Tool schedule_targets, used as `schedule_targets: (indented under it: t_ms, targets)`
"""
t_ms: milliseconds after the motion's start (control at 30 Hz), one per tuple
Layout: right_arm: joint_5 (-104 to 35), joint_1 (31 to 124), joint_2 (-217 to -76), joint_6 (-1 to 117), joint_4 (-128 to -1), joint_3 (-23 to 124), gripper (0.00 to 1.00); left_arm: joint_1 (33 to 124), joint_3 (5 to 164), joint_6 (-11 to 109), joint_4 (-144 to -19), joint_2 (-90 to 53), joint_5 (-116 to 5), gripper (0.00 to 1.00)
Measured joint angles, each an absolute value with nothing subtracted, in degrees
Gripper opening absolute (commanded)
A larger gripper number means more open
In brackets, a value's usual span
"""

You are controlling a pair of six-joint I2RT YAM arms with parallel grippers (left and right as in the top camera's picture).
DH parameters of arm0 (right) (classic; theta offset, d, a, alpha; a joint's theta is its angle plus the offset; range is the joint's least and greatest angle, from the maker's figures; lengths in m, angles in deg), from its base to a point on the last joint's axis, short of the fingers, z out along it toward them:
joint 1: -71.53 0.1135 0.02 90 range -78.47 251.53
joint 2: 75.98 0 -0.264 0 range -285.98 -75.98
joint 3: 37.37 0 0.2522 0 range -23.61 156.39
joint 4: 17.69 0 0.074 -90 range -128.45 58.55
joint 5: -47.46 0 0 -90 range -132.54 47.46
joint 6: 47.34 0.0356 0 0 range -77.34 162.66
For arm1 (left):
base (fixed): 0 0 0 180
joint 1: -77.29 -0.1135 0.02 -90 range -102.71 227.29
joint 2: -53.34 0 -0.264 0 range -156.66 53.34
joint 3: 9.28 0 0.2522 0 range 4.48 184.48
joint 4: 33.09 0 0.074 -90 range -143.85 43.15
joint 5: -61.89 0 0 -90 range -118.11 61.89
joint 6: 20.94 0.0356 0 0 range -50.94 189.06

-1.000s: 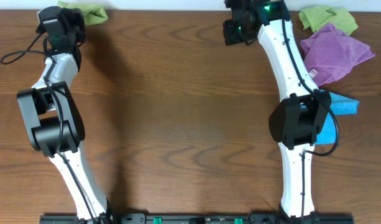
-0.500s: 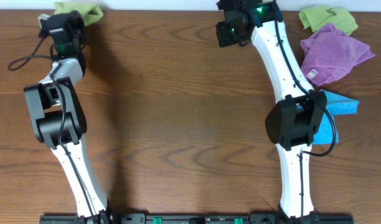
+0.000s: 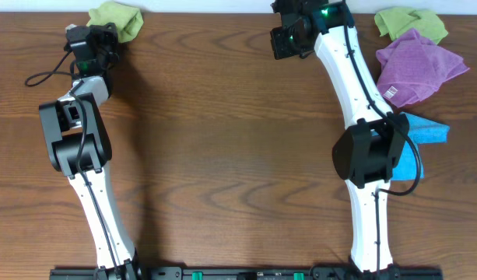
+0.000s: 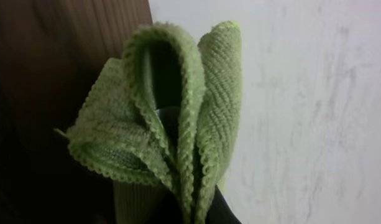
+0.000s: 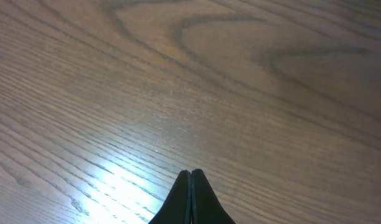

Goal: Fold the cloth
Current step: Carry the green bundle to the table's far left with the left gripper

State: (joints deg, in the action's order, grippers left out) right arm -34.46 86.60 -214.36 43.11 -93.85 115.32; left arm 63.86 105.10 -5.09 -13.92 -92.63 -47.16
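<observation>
Cloth [image 3: 118, 19] bunched at table's [image 3: 222, 155] far edge, pinched by left claw [image 3: 107, 33]

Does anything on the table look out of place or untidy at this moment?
Yes. The cloth is a crumpled wad at the far left edge of the table, pinched in the left gripper and not spread flat for folding. In the left wrist view its folds bunch together. Nothing looks spilled or damaged.

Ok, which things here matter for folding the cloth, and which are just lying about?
In the job: the cloth, pinched in the left end effector.
Lying about: other green cloth, purple cloth, blue cloth.
</observation>
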Motion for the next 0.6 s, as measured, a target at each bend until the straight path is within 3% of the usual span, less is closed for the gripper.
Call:
schedule_targets:
  t_ms: [67,133,600]
  targets:
    - [-34.5,86.6,-214.4,43.3,-93.8,115.3,0.01,63.9,105.1,-5.2,-14.0,-92.6,-47.7,0.54]
    - [-34.5,86.6,-214.4,43.4,-93.8,115.3,0.01,63.9,105.1,-5.5,-13.9,-92.6,-47.9,0.98]
    - [-34.5,86.6,-214.4,43.5,-93.8,115.3,0.01,63.5,105.1,-7.2,-13.8,-92.5,-53.1,0.96]
